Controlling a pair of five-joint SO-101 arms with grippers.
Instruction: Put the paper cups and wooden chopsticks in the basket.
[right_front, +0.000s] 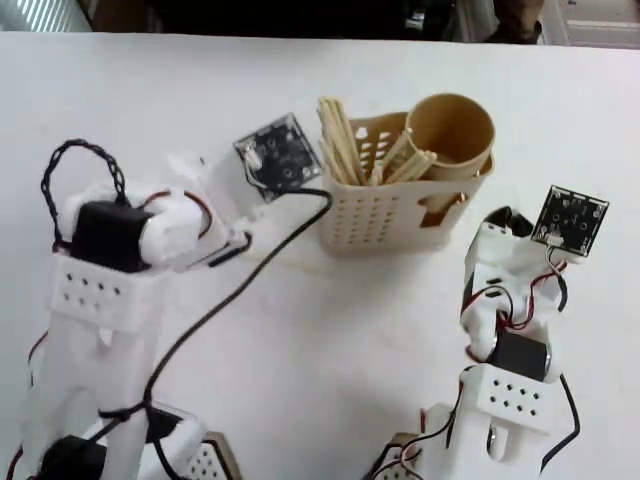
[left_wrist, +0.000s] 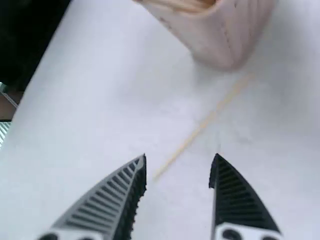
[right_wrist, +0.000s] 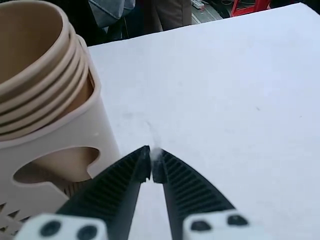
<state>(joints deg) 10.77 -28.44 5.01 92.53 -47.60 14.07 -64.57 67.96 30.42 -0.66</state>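
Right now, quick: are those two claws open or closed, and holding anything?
Left gripper: open, holding nothing.
Right gripper: shut, nothing seen in it.

one basket (right_front: 380, 215), one cup stack (right_front: 450, 135) (some four rims), one loose chopstick (left_wrist: 200, 128).

A smooth white tabletop (right_front: 300, 90) spreads across the whole high view, plain and matte. Along its far edge, at 12 o'clock, runs a dark shadowed strip of room (right_front: 250, 15). At 11 o'clock, in the corner, is a pale slatted panel (right_front: 40, 15), and at 1 o'clock a light grey patch of floor (right_front: 600, 20). In the right wrist view, a bright red frame-like object (right_wrist: 250, 6) stands beyond the tabletop's edge.
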